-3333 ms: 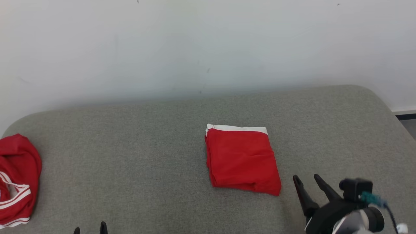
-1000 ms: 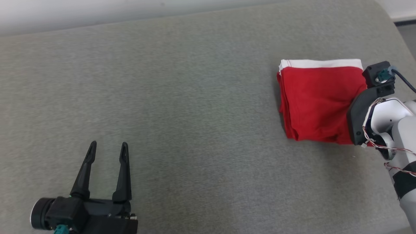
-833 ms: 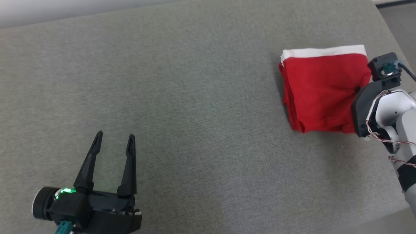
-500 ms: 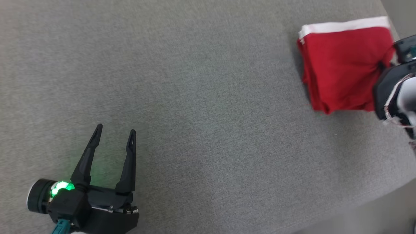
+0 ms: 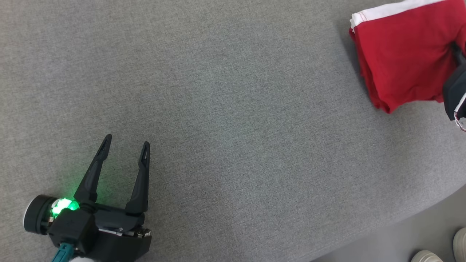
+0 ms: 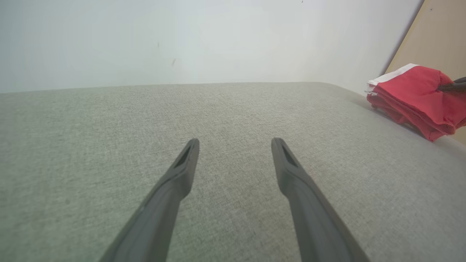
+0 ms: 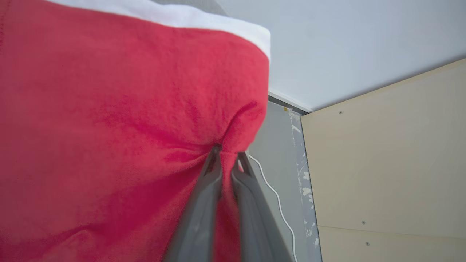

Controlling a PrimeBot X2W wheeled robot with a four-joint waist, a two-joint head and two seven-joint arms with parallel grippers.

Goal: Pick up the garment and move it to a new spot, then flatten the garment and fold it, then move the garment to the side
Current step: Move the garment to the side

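The garment (image 5: pixel 404 58) is a folded red piece with a white band, lying at the far right of the grey padded surface (image 5: pixel 233 109). My right gripper (image 7: pixel 228 154) is shut on its right edge, and the cloth puckers around the fingertips. In the head view that gripper's dark body (image 5: pixel 455 91) shows at the right edge. My left gripper (image 5: pixel 126 141) rests low at the near left, open, with nothing between its fingers. In the left wrist view my left gripper (image 6: pixel 236 142) points across bare padding, with the garment (image 6: pixel 411 94) far to the right.
The surface's front right edge (image 5: pixel 400 222) drops to a grey floor, where a person's pale shoes (image 5: pixel 426 256) stand. Past the garment are a white wall (image 7: pixel 346 43), a beige panel (image 7: pixel 386 153) and a white cable (image 7: pixel 273 193) on the floor.
My right gripper, open beside the garment earlier, is now shut on its right edge and has drawn it toward the surface's right end. The head camera has tilted down and turned. My left gripper stays open.
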